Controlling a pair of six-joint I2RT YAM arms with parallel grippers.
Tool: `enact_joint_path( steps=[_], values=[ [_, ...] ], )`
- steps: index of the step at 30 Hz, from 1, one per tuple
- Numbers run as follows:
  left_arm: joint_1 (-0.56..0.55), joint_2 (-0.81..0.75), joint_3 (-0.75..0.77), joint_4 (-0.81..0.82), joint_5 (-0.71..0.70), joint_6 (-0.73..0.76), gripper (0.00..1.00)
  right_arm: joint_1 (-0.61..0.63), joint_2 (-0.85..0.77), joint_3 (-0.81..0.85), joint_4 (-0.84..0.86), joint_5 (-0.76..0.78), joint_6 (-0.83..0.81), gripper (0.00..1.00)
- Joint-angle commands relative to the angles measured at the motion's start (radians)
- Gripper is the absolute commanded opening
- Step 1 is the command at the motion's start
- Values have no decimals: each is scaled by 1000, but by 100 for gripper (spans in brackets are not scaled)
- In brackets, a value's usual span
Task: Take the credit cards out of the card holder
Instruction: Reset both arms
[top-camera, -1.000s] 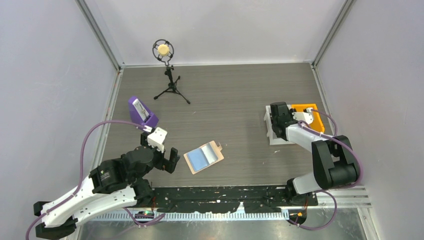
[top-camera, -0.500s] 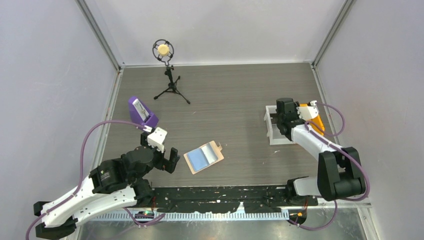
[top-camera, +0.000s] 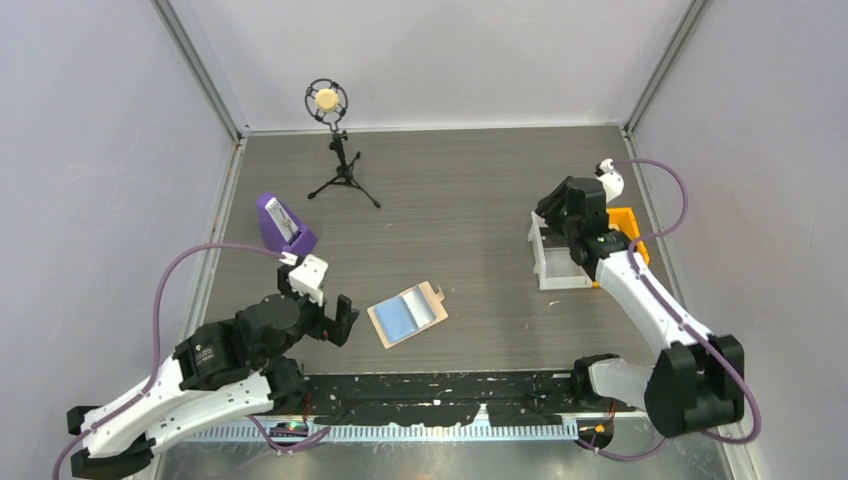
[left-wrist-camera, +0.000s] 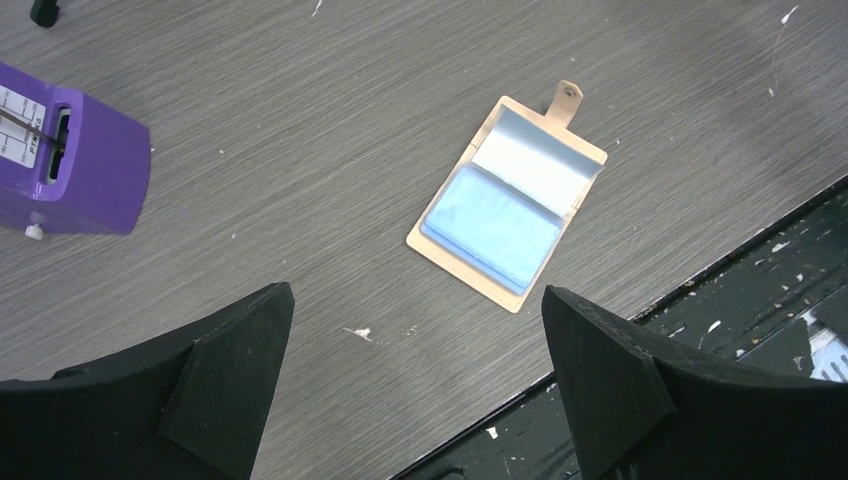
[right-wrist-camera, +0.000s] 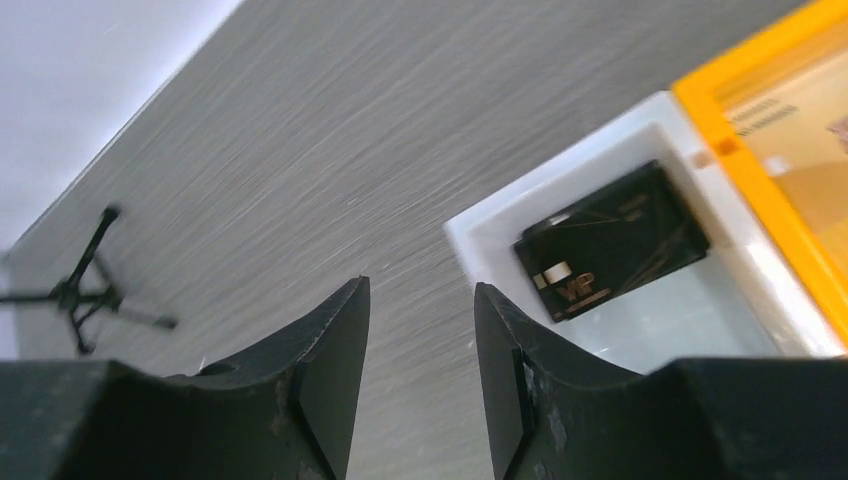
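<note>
One card (right-wrist-camera: 610, 240): black, lies flat inside the white tray (right-wrist-camera: 480, 225), right of centre in the right wrist view.
Card holder (top-camera: 407, 313): lies open on the table (top-camera: 460, 190) at lower centre of the top view, light blue inside facing up, tab pointing to the upper right.
Left gripper (top-camera: 322, 318): hovers at lower left of the top view, just left of the card holder, jaws spread wide, grips nothing.
Right gripper (top-camera: 560, 212): hangs at the right of the top view over the tray's far end, jaws parted by a narrow gap, grips nothing.
Orange bin (top-camera: 628, 222): sits against the tray's right side.
Purple stand (top-camera: 283, 225): stands at the left, above the left gripper, well apart from the card holder.
</note>
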Motion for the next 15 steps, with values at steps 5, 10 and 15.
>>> enact_joint_path(
  steps=[5, 10, 15],
  values=[
    [4, -59, 25, 148, -20, -85, 100, 204, -296, 52, -187, -190, -342, 65],
    [3, -99, 49, 180, -24, -120, 100, 248, -458, 39, -293, -290, -354, 97],
    [4, -156, 57, 197, -18, -133, 100, 249, -652, 25, -344, -381, -325, 95]
  ],
)
